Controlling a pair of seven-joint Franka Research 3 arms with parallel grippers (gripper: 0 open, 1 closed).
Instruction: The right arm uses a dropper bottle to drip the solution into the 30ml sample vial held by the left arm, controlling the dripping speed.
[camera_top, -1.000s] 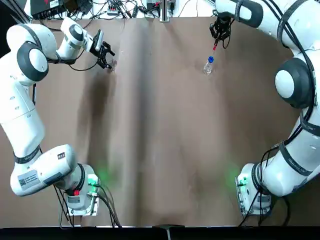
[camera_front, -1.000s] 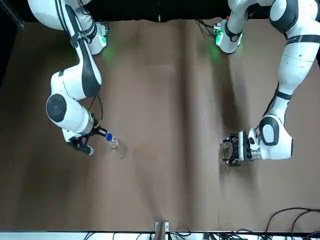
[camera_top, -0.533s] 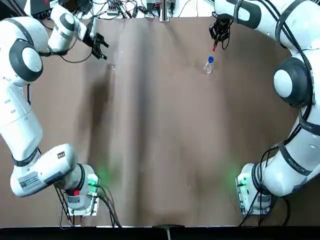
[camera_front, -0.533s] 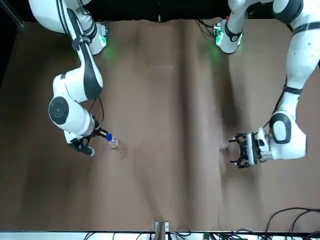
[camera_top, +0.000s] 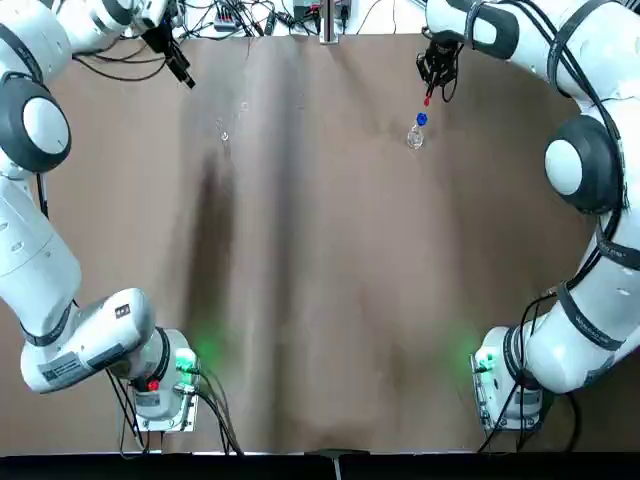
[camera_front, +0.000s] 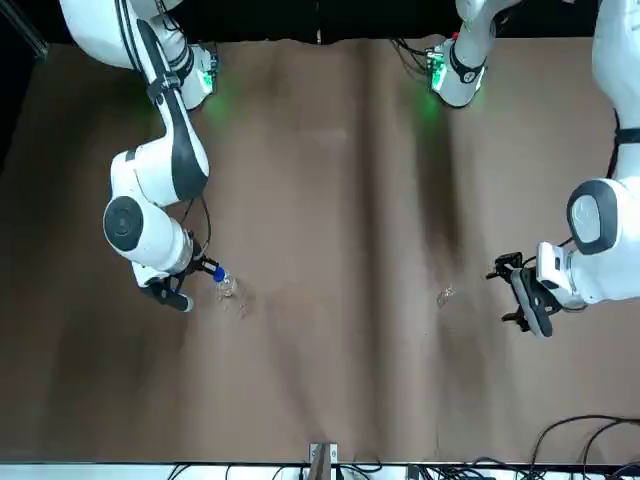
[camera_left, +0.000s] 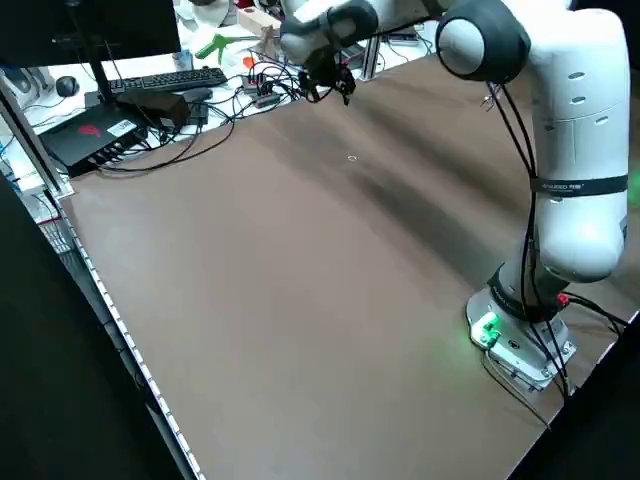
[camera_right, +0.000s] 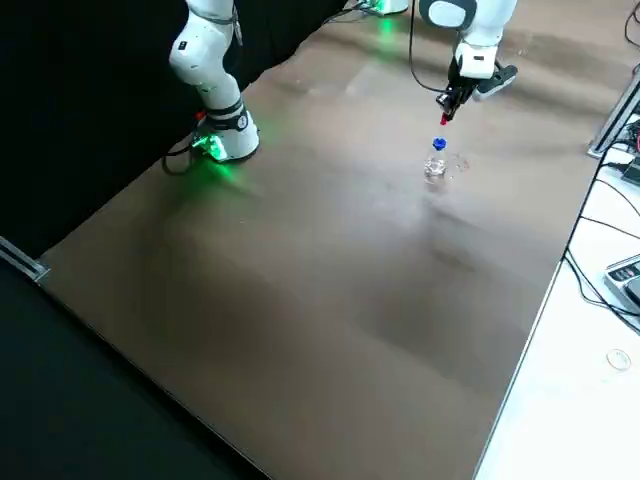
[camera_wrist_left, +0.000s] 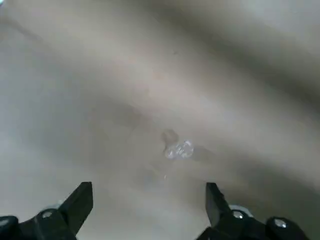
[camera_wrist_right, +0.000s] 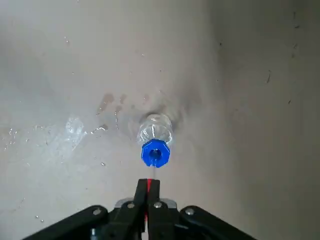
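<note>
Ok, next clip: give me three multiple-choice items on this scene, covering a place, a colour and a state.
1. Where is the sample vial?
A. In the left hand
B. On the table
C. On the keyboard

2. What colour is the dropper bottle's collar?
A. Green
B. Yellow
C. Blue

3. How is the left hand?
A. Open
B. Shut on the vial
C. Shut on the dropper

1: B, the front view shows it on the brown surface, away from the left hand.
2: C, the right wrist view shows it blue, near the right hand.
3: A, the left wrist view shows its fingers wide apart.
</note>
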